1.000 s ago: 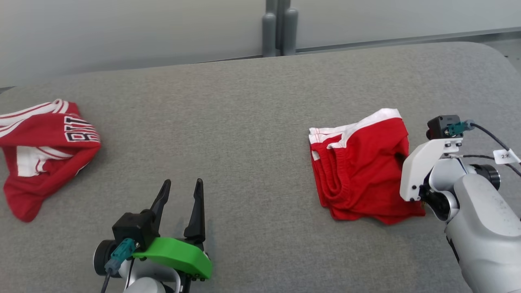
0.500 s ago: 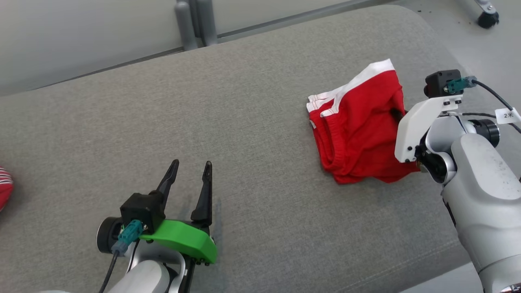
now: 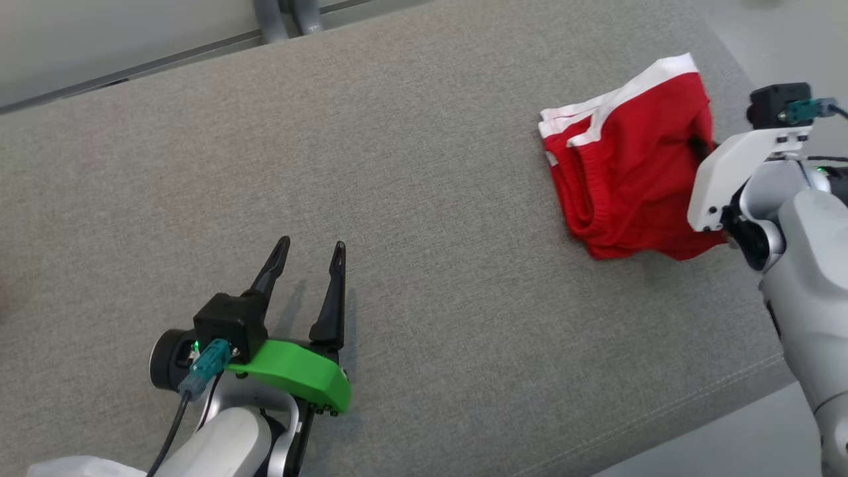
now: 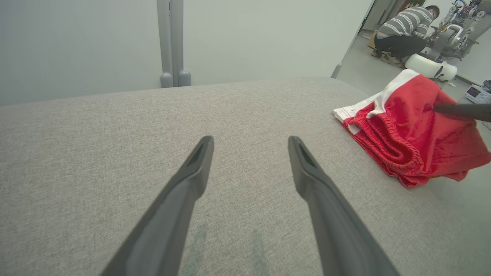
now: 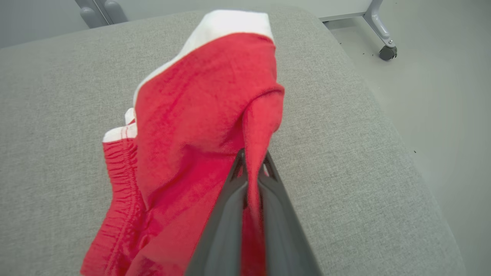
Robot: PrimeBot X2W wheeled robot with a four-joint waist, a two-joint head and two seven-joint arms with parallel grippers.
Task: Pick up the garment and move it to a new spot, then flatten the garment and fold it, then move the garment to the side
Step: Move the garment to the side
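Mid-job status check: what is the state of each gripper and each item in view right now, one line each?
left gripper: open, empty, over bare table.
right gripper: shut on a pinch of the red shorts' fabric.
red shorts: folded into a loose bundle, lying near the table's right end, one edge pinched up.
table: grey fabric top, carrying the shorts.
person: crouched in the background, away from the table.

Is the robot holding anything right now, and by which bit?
Yes: the right fingers pinch the red shorts by a raised fold of cloth near one edge. The left fingers are open and hold nothing.
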